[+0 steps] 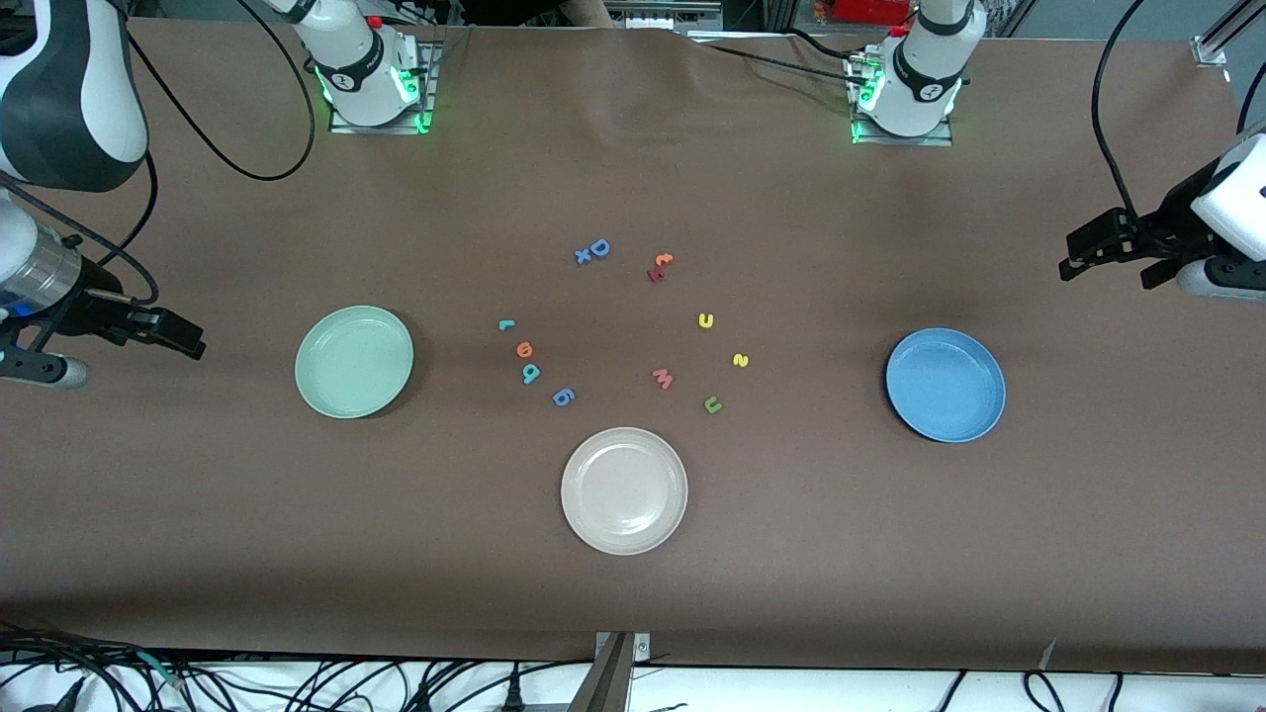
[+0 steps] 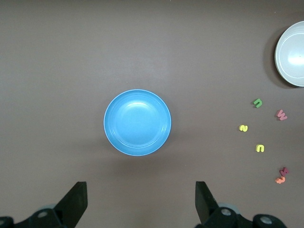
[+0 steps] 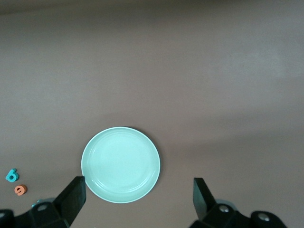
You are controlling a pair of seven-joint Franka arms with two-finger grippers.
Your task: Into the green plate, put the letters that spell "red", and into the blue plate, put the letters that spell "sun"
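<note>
Nearest the front camera we have the round cream-white plate, which takes no letters. Just above it lie the distractors: the blue 6-like foam letter and the pink m-shaped letter. The green foam n, the yellow foam s and the yellow foam u sit toward the left arm's end. The teal foam d, the orange foam e and the thin teal r run in a short line toward the right arm's end. Farthest out lie the blue capital D and the red and orange letter pair.

The round pale mint-green plate and the round mid-blue plate are both empty, so nothing is sorted yet.

The right gripper hangs over bare table outside the green plate, its fingers spread apart and holding nothing. The left gripper hangs over the table's end past the blue plate, likewise spread and empty.

We see two risks. The 6-like letter lies just beside the d, so a careless pick could grab the wrong piece or nudge both. These thin letters may also slip from the fingertips.

Open brown table surrounds both plates, giving each arm a clear approach.
</note>
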